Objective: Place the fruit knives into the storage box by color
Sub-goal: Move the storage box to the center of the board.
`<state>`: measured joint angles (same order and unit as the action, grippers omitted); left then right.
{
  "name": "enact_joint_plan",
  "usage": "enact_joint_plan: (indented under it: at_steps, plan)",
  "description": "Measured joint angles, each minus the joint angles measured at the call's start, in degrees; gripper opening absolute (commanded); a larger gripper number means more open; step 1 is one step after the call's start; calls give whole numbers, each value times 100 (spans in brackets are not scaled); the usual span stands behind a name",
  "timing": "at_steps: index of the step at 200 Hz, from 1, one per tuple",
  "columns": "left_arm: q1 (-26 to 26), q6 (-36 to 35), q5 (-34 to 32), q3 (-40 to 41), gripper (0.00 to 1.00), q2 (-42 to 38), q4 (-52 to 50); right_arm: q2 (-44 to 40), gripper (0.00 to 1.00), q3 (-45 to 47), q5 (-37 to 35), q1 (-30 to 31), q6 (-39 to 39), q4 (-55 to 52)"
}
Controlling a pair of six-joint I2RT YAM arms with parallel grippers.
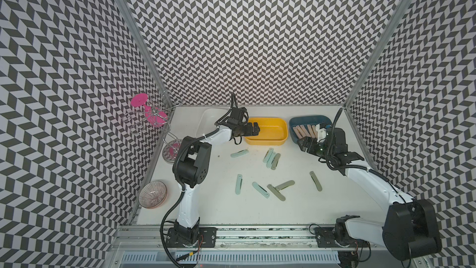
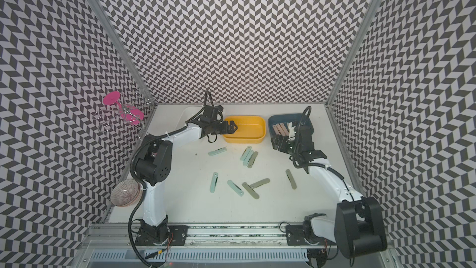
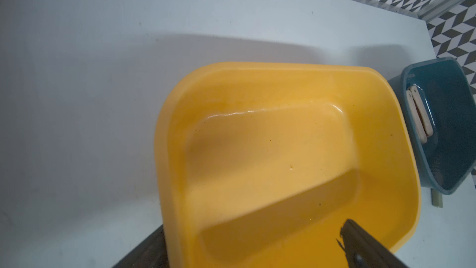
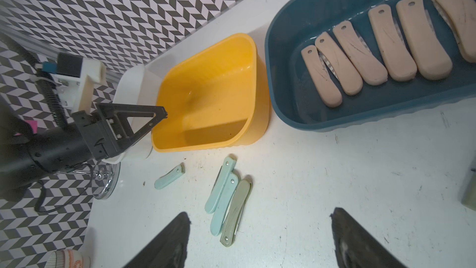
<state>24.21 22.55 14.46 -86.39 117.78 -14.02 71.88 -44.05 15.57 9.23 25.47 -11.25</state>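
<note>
Knives, mint and grey-green, scattered on table in both top views; pink knives in blue box; bowl at left wall; left claw over yellow box.
Left wrist: one fingertip above yellow floor, grip unreadable.
Right wrist: right claw spread, empty, facing bunched knives.

No legible text anywhere.

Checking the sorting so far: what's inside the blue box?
Six peach-pink knives lie side by side in the blue box; no other colour shows. The right arm covers part of the box in both top views, so that part is unseen.
</note>
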Motion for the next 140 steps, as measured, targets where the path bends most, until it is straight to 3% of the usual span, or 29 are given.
enact_joint_plan:
  at_steps: [81,140]
  plan:
    - [37,168,20,422,100,-219,190,-337,84,577,-627,-50,31,-214]
    - [-501,313,28,1370,100,-1440,369,-501,84,1458,-1075,-83,227,-463]
